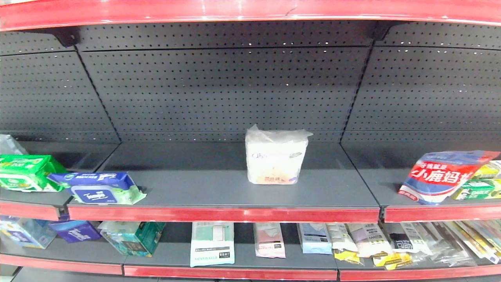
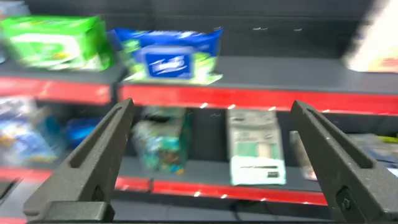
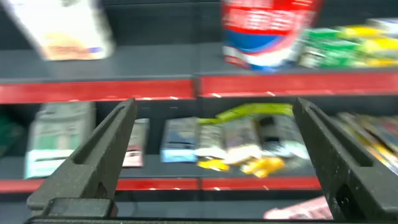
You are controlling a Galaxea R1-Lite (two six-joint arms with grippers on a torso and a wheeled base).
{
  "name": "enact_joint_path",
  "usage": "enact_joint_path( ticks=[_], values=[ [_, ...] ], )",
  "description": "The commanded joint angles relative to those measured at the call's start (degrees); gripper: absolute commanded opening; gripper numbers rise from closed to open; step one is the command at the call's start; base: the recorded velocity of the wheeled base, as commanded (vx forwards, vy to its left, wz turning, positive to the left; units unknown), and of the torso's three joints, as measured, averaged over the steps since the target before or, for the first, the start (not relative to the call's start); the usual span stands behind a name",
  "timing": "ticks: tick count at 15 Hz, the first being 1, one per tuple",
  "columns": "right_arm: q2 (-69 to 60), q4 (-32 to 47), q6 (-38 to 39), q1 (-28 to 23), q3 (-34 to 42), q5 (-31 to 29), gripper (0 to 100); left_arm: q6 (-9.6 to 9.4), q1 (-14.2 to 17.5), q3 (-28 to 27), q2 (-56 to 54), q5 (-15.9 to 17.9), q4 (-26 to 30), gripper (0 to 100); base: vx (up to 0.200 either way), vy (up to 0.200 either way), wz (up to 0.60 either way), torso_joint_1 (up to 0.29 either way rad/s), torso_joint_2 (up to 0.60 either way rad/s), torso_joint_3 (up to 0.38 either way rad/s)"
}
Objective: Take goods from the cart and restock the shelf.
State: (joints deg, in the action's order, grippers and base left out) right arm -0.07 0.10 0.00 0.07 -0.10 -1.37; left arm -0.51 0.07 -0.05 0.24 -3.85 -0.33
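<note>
A white soft package stands upright on the middle grey shelf board, in the centre bay. My left gripper is open and holds nothing; it faces the shelf's left part, where a blue wipes pack and a green pack lie. My right gripper is also open and holds nothing; it faces the right part, with the white package to one side and a red and blue bag ahead.
On the middle shelf lie the blue wipes pack and green pack at left, and the red and blue bag with green packs at right. The lower shelf holds several pouches and boxes. A red-edged shelf runs overhead.
</note>
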Motion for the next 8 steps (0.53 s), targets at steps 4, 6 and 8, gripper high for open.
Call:
enact_joint_path(
  ticks=[4,6,8],
  values=[
    [0.1,0.0,-0.1,0.0,0.0,0.0,100,-0.02,0.0,0.0,0.0,0.0,0.0,100,0.0,0.0,-0.6,0.0,0.0,0.001],
    [0.1,0.0,-0.1,0.0,0.0,0.0,100,0.07,0.0,0.0,0.0,0.0,0.0,100,0.0,0.0,-0.6,0.002,0.0,0.0],
    [0.1,0.0,-0.1,0.0,0.0,0.0,100,0.07,0.0,0.0,0.0,0.0,0.0,100,0.0,0.0,-0.6,0.005,0.0,0.002]
  ],
)
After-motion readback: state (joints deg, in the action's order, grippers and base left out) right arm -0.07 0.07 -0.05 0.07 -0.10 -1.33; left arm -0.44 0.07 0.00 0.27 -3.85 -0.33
